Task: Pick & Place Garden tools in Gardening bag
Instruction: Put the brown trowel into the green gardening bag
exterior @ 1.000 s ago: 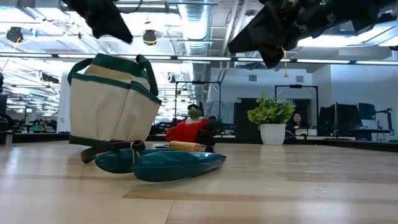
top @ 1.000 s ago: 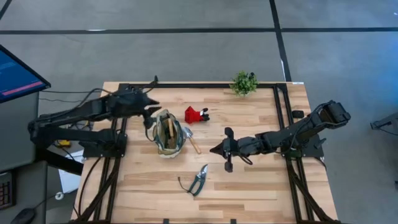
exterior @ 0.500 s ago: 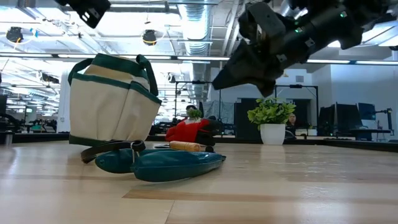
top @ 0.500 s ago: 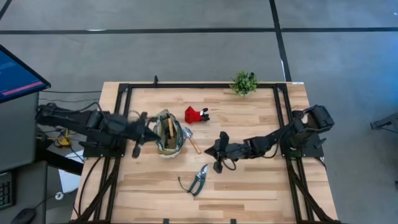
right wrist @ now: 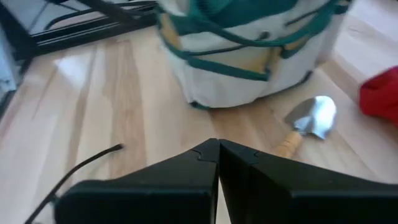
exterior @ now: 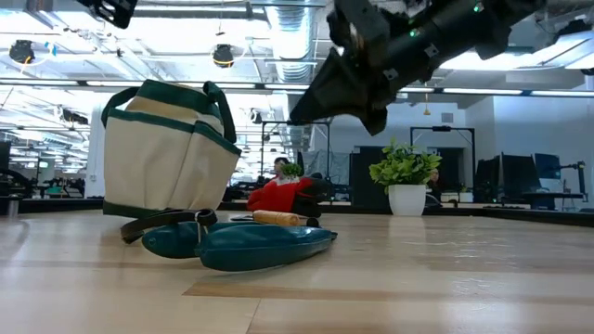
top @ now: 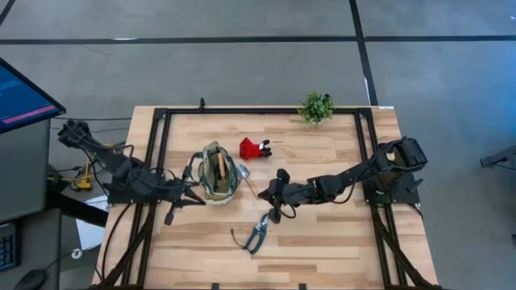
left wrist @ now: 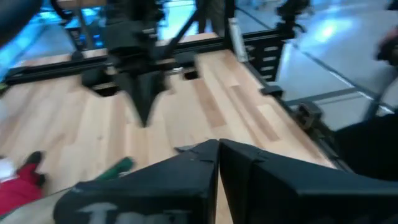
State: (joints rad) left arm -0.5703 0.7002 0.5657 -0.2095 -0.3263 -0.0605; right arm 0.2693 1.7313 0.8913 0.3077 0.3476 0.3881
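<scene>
Since half a second ago, the right hand (top: 278, 196) has been shifted toward nine o'clock, nearer the green-handled pruning shears (top: 258, 233) lying at six o'clock on the tabletop (top: 322, 242). Its fingers (right wrist: 186, 177) are seen pressed together, holding nothing. The left hand (top: 173, 198) has been moved toward six o'clock, away from the tan canvas gardening bag with dark green trim (top: 216, 171); its fingers (left wrist: 186, 180) are likewise closed and empty. The bag is placed left of centre, with a silver-bladed wooden-handled trowel (right wrist: 306, 124) touching its three o'clock side and a small red-and-black tool (top: 254, 149) just beyond. The bag's contents are hard to make out.
</scene>
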